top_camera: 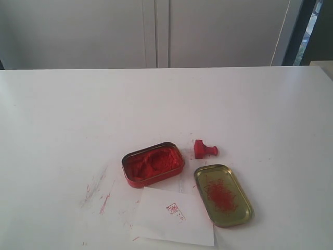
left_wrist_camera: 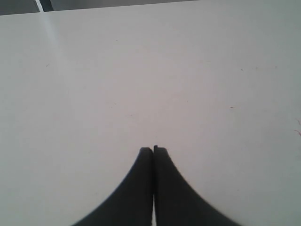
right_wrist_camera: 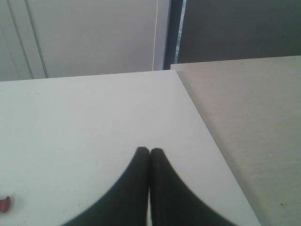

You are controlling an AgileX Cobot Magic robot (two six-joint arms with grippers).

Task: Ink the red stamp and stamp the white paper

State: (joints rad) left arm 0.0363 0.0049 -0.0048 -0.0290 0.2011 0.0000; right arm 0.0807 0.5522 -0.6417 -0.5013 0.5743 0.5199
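Note:
The red stamp (top_camera: 204, 150) lies on its side on the white table, right of the open red tin of ink paste (top_camera: 153, 164). In the right wrist view a sliver of the red stamp (right_wrist_camera: 4, 203) shows at the frame edge. The white paper (top_camera: 174, 216) lies at the front, bearing a small red imprint. Neither arm appears in the exterior view. My left gripper (left_wrist_camera: 153, 149) is shut and empty over bare tabletop. My right gripper (right_wrist_camera: 149, 151) is also shut and empty, above the table near its right edge.
The tin's gold lid (top_camera: 223, 195), smeared with red, lies right of the paper. Red smears (top_camera: 99, 192) mark the table (top_camera: 62, 114) left of the tin. A beige surface (right_wrist_camera: 254, 122) adjoins the table's right edge. Grey cabinet doors stand behind.

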